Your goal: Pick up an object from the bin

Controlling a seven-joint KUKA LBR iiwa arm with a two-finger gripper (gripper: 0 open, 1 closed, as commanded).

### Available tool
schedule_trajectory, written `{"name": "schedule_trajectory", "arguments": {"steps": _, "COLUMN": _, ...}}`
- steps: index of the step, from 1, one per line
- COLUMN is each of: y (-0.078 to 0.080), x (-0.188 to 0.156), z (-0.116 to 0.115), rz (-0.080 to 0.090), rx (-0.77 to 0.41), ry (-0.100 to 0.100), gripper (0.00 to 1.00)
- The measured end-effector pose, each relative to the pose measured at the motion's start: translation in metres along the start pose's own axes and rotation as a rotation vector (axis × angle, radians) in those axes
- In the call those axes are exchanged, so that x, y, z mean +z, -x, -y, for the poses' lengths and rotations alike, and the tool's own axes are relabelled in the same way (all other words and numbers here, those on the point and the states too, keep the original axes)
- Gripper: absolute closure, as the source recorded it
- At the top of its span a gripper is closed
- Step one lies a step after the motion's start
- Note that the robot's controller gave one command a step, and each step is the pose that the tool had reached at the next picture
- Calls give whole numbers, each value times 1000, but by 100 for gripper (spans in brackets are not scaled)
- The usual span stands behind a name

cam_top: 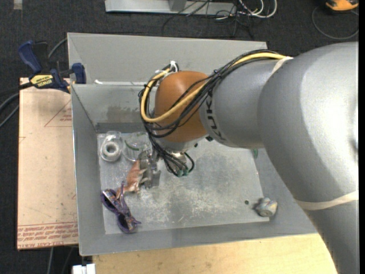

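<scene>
The task seems to be at its beginning or middle, as no object is raised from the bin (84,164) yet. The gripper (150,173) is low, close to the floor of the bin, in the left half and under the orange cover (174,104) of the wrist. Whether it is released or clenched cannot be told from this view, and it cannot be told if it grasps anything.

The thing nearest to it is a small copper-pink piece (134,180), which lies just beside the gripper on the side of the bin's left wall, perhaps touching it. This is probably the object to pick. If so, the closing and the lifting are left to do.

The bin holds few things. A silver ring (110,149) lies near the far left corner of the floor. A purple piece (120,206) with a bent shape lies near the front left corner. A grey lump (265,208) lies alone in the front right corner, well apart from the others.
</scene>
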State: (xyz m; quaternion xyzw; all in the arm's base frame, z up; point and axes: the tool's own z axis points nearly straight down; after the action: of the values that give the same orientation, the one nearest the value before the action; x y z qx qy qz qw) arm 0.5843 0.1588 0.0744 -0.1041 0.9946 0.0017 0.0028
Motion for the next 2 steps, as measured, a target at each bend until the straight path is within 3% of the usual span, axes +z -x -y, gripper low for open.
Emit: {"name": "schedule_trajectory", "arguments": {"steps": 2, "y": -5, "x": 3, "z": 5, "rz": 2, "rx": -27, "ry": 1, "gripper": 100}}
